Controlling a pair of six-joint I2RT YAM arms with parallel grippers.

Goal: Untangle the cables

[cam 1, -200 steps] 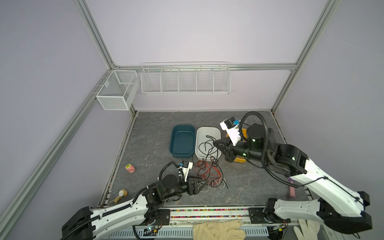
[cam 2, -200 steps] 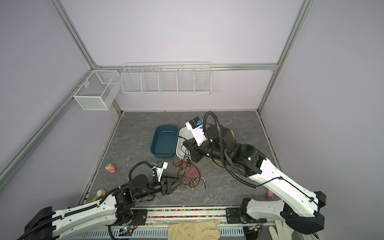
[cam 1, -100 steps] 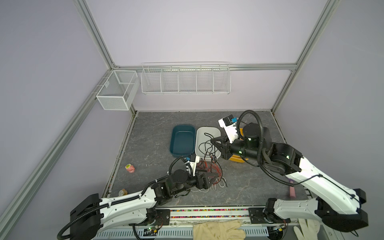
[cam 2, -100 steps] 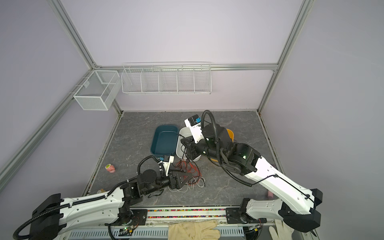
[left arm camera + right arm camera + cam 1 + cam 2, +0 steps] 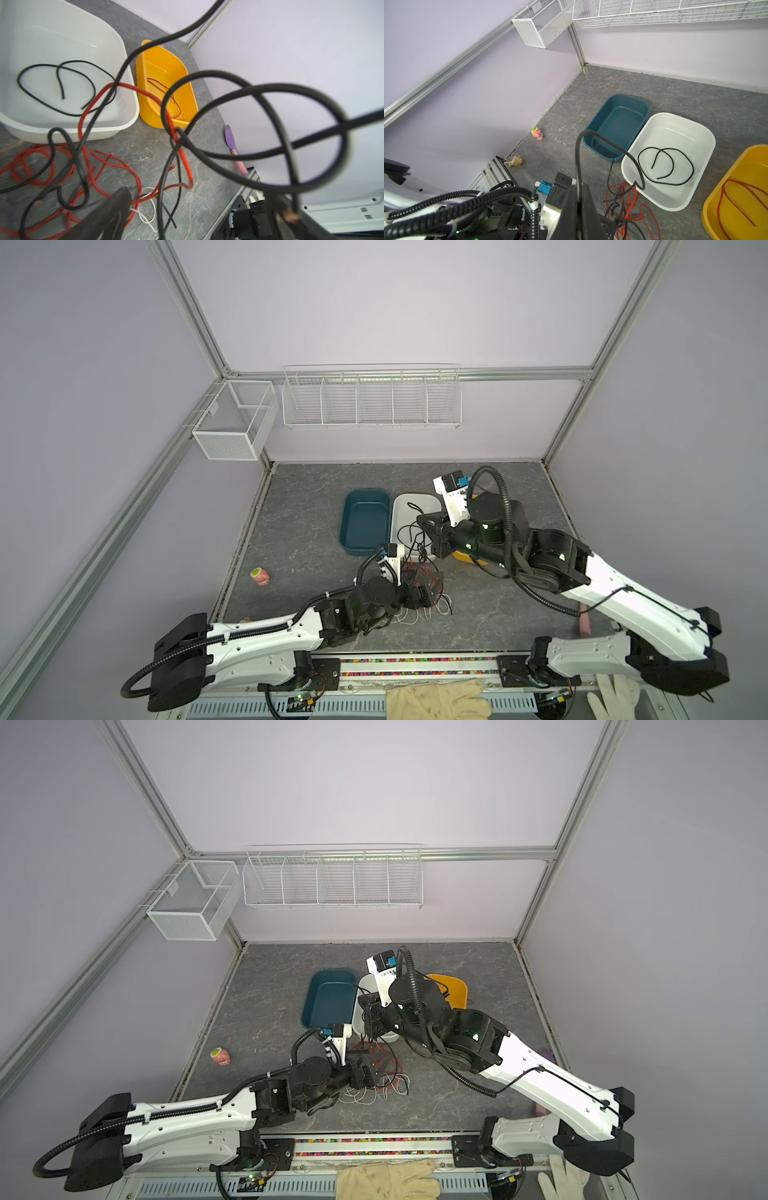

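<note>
My left claw (image 5: 430, 589) has just opened wide over the thin red, black and white cables (image 5: 419, 572) heaped on the grey marbled worktop (image 5: 498, 605), apparently readying a counter-hold, while my right claw (image 5: 578, 194) pinches one black strand (image 5: 577, 166) aloft.

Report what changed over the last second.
The left pincer slid forward into the tangled red, black and white cables and opened wider. The right pincer drifted slightly leftward, still shut on a thin black cable. The teal plastic tub, white tub and orange tub stayed put.
</note>
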